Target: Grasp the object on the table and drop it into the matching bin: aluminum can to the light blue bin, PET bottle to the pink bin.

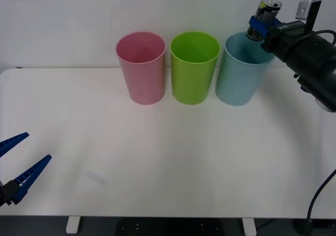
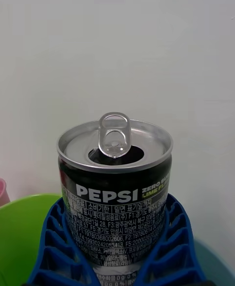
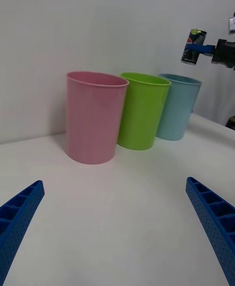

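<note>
While the left gripper (image 1: pixel 21 162) waits well above the bench at the near left corner of the white bench (image 1: pixel 168 162), its blue ribbed jaws stand wide apart with nothing between them, and bare bench surface stretches ahead of them.

Farther off, well beyond those spread jaws, three tall round bins stand upright in a row along the far edge of the bench, close beside one another: the pink bin (image 1: pixel 140 68) to the left, a lime green bin (image 1: pixel 193 67) in the middle, and the light blue bin (image 1: pixel 242 71) to the right. What shows of the inside of the pink and green bins is bare wall; the bottoms cannot be made out. The inside of the blue bin is partly hidden by the right arm.

Farthest back and highest, the right gripper (image 1: pixel 259 27) is raised above the far right rim of the light blue bin, its jaws clamped on the aluminum can (image 1: pixel 264 17). The can sits between the two blue fingers (image 2: pixel 54 247), gripped around its lower dark printed side, with the silver top and pull tab standing clear above the fingertips. It leans slightly and is off the bench, held over the blue bin's rim.
</note>
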Controlling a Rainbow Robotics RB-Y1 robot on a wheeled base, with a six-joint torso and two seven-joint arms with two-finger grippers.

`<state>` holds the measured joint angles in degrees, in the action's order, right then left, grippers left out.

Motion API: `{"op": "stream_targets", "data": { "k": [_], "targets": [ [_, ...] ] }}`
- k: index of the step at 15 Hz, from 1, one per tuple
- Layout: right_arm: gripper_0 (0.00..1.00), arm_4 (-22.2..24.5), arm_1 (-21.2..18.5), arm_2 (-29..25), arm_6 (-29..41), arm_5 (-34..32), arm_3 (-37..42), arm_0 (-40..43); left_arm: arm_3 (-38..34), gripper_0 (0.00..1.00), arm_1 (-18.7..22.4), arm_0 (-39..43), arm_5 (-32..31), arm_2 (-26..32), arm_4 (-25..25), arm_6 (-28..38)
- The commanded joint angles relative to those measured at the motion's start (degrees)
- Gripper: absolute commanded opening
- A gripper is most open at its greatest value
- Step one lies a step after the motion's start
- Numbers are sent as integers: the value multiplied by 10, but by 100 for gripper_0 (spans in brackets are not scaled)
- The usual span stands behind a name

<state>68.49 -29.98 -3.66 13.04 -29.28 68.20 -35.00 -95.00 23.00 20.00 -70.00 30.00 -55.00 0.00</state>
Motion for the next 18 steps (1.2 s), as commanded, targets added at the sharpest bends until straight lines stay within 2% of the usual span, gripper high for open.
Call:
{"op": "stream_targets", "data": {
  "k": [1,2,3,4,5,6,10,14,18],
  "targets": [
    [3,6,0,11,-7,24,-1,-2,0,100,0,0,0,0,0,0],
    [8,9,0,14,-11,34,-1,-2,0,100,0,0,0,0,0,0],
    [33,9,0,18,-14,42,-2,-1,0,100,0,0,0,0,0,0],
    [72,10,0,19,-17,43,-2,-2,0,100,0,0,0,0,0,0],
    [97,10,0,19,-19,44,-2,-2,0,100,0,0,0,0,0,0],
    [100,10,0,19,-22,43,0,-2,0,100,0,0,0,0,0,0],
    [100,-1,0,19,-30,36,2,-2,0,100,0,0,0,0,0,0],
    [100,-6,-1,1,-40,-21,6,8,0,100,0,0,0,0,0,0],
    [100,-20,-1,-10,-52,-53,85,78,0,100,0,0,0,0,0,0]
  ]
}}
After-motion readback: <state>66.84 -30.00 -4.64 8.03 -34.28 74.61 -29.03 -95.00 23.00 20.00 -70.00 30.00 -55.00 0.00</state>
